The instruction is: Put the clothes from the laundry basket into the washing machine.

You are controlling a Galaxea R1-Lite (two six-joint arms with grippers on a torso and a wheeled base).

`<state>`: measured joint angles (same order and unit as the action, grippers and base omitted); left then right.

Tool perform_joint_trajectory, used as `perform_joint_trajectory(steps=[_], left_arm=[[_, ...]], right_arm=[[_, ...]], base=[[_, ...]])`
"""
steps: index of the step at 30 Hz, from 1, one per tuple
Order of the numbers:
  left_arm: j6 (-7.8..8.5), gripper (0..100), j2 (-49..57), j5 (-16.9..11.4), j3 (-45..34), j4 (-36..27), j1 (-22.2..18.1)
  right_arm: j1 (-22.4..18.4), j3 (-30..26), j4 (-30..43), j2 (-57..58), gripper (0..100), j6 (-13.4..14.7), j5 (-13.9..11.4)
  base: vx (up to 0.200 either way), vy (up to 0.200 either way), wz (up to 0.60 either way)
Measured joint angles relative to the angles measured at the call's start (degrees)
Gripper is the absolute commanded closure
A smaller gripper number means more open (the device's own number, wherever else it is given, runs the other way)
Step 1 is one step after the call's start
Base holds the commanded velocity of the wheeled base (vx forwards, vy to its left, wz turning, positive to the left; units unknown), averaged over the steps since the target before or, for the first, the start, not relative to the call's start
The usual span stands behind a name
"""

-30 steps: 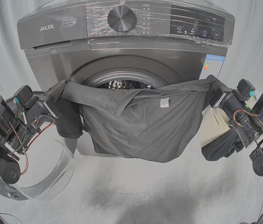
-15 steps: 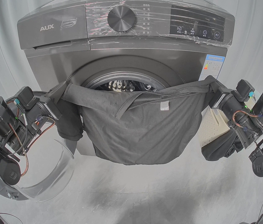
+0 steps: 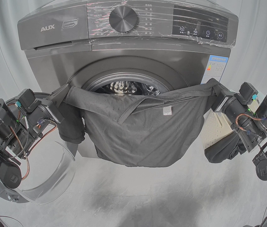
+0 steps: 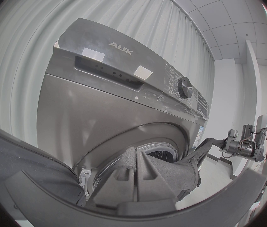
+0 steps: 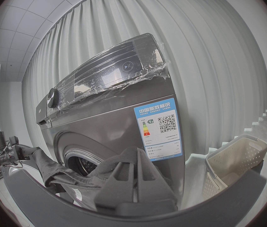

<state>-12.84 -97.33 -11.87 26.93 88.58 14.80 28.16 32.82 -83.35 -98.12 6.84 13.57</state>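
Both arms are raised and spread wide in front of the washing machine [image 3: 60, 57]. The left gripper [image 3: 62, 92] is beside the left rim of the opening and the right gripper [image 3: 215, 86] is beside the right rim. Each has its fingers clamped tight on one end of a dark grey shirt [image 3: 139, 130], which is stretched between them across the round opening. The shirt is soft, limp knit cloth with a small white tag, and its body hangs in a loose pouch below the opening. The machine is smooth grey metal with a round dial [image 3: 123, 19] and clear film over the panel. Its curved clear door [image 3: 56, 180] stands open at the left. A cream perforated plastic laundry basket [image 3: 214, 128] sits to the right of the machine. Compared with a second ago, the left gripper is slightly lower and the shirt's top edge sags lower, showing more of the shiny drum [image 3: 124, 87].
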Motion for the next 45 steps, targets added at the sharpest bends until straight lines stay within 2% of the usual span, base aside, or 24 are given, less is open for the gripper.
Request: perform_joint_trajectory(steps=[32, 39, 45], left_arm=[[0.12, 100, -0.40, 0.05, -1.00, 0.00, 1.13], [0.66, 100, -0.55, 0.38, -1.82, 0.00, 4.52], [1.67, 100, -1.05, 0.85, -2.49, -0.01, 8.22]], right_arm=[[0.55, -1.07, -0.05, -0.13, 100, 0.02, -0.20], [1.05, -1.76, -0.05, -0.22, 100, 0.05, -0.29], [3.23, -4.49, -0.09, -0.24, 100, 0.09, -0.41]], base=[[0.000, 0.000, 0.00], [0.000, 0.000, 0.00], [0.000, 0.000, 0.00]])
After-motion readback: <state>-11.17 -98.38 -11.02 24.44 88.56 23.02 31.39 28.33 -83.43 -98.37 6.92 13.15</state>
